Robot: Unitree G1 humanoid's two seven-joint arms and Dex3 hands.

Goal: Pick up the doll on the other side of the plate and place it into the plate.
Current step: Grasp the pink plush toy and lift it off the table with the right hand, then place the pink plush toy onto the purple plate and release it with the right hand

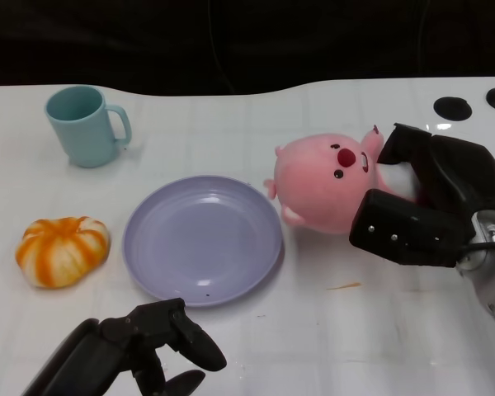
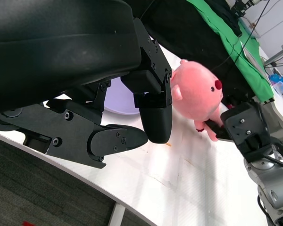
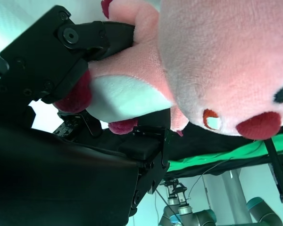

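Observation:
A pink plush doll with a red nose lies on the white table just right of the lavender plate, which has nothing in it. My right hand grips the doll from its right side, fingers wrapped around its body. In the right wrist view the doll fills the picture, with black fingers pressed into it. My left hand hovers near the table's front edge, below the plate, fingers apart and holding nothing. The left wrist view shows the doll beyond my left hand's fingers.
A light blue mug stands at the back left. An orange and white pumpkin toy lies left of the plate. Two black round fittings sit at the table's far right. The table's far edge curves behind the mug.

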